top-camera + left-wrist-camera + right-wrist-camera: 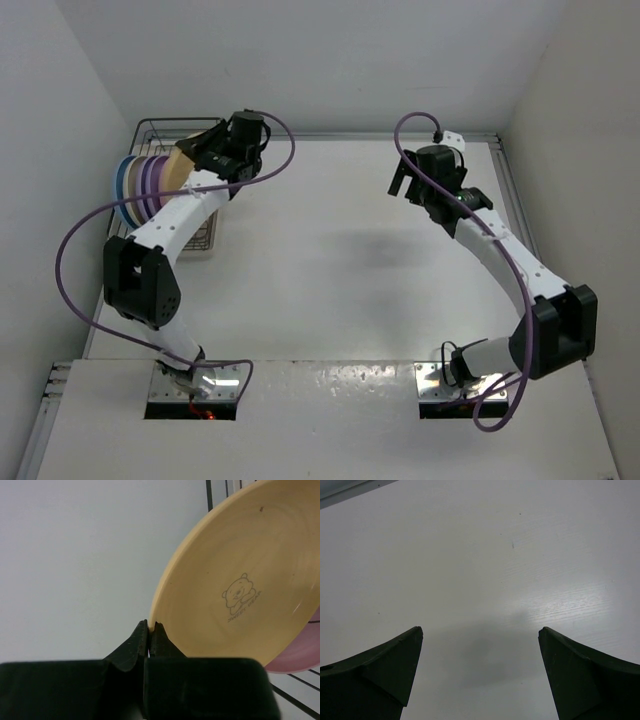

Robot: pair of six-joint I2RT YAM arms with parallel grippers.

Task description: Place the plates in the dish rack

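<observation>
The dark wire dish rack (152, 125) stands at the back left with several plates upright in it: a blue one (119, 186) at the left end, then a cream one and two purple ones (150, 180). My left gripper (205, 152) is shut on the rim of an orange plate (180, 166) with a bear print (235, 590), held tilted over the rack's right part. In the left wrist view the fingers (150, 626) pinch its edge, a pink plate (296, 661) lies behind it, and rack wires (209, 495) show. My right gripper (402, 180) is open and empty above bare table (480, 630).
The rack's cream tray base (203, 240) sticks out under my left arm. White walls close the table at the left, back and right. The right arm's purple cable (415, 125) loops above its wrist.
</observation>
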